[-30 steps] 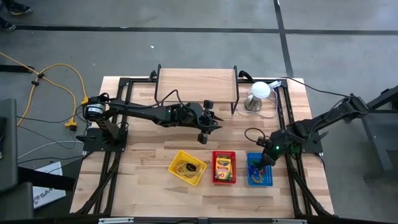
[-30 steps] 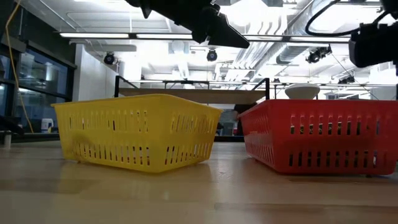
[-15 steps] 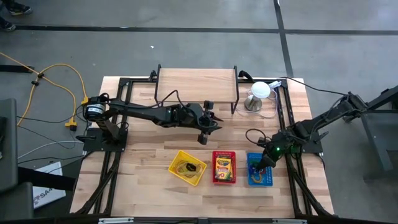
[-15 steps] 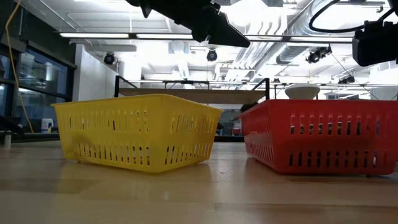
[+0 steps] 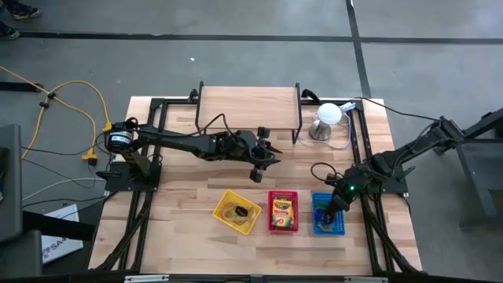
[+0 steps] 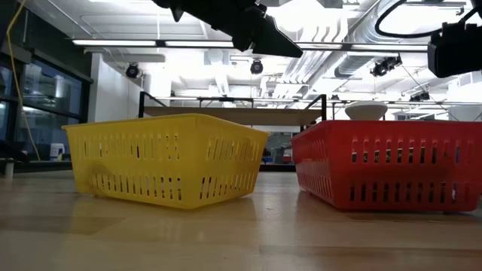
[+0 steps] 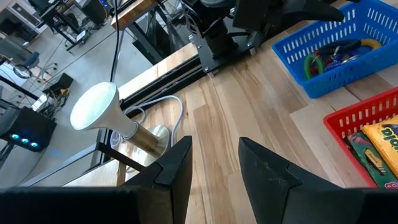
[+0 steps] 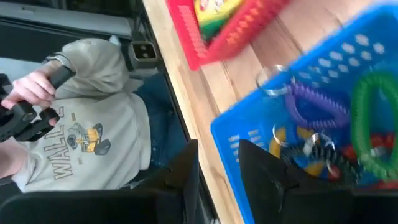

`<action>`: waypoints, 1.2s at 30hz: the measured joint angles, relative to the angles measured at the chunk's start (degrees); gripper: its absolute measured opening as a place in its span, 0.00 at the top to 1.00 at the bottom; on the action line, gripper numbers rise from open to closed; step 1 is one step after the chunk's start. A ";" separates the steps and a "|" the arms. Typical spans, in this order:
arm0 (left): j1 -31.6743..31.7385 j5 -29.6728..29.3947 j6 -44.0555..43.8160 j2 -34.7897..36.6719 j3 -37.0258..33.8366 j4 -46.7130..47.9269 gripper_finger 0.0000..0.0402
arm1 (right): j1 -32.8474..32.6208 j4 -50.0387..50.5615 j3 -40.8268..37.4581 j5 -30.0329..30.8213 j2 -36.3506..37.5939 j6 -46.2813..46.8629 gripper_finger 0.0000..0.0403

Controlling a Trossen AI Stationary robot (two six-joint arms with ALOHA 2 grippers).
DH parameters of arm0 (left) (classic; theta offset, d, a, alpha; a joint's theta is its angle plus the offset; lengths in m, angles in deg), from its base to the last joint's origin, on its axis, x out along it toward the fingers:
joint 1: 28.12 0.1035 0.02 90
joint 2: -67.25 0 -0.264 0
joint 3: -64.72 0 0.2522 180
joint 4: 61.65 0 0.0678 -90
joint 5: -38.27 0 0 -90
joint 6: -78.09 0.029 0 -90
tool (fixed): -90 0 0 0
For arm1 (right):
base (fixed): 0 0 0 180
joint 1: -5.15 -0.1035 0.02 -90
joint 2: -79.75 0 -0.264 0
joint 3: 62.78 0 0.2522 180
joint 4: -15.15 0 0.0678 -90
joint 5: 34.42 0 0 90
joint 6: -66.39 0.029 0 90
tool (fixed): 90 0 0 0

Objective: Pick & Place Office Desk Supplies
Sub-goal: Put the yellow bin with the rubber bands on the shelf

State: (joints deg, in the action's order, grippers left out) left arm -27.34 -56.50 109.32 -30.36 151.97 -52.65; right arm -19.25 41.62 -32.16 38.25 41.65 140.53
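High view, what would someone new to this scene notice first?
Three small baskets in a row near the table's front edge: a yellow basket, a red basket with a crayon box, and a blue basket. The right gripper hangs open over the blue one; the left gripper waits open mid-table.

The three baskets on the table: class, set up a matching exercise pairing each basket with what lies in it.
Column 1:
1. yellow basket
2. red basket
3. blue basket

Column 2:
A. crayon box
B. coiled cords and rings
C. rubber-band loops

Pairs: 1-C, 2-A, 3-B
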 joint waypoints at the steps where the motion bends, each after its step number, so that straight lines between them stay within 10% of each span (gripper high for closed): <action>1: -0.13 -0.03 -0.02 0.00 0.00 0.00 0.69 | 0.17 -0.51 0.00 0.44 0.10 -0.64 0.75; 29: -3.80 -7.26 -1.29 0.00 0.00 0.06 0.69 | 26.14 -3.68 0.02 7.49 12.16 -34.67 0.75; 36: -4.05 -7.32 -4.12 0.00 0.00 1.53 0.69 | 25.55 9.41 0.07 19.05 22.31 -35.11 0.75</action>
State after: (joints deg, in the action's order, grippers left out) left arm -31.39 -63.83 105.20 -30.36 151.97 -51.12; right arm 6.31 51.03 -32.09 57.30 63.97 105.42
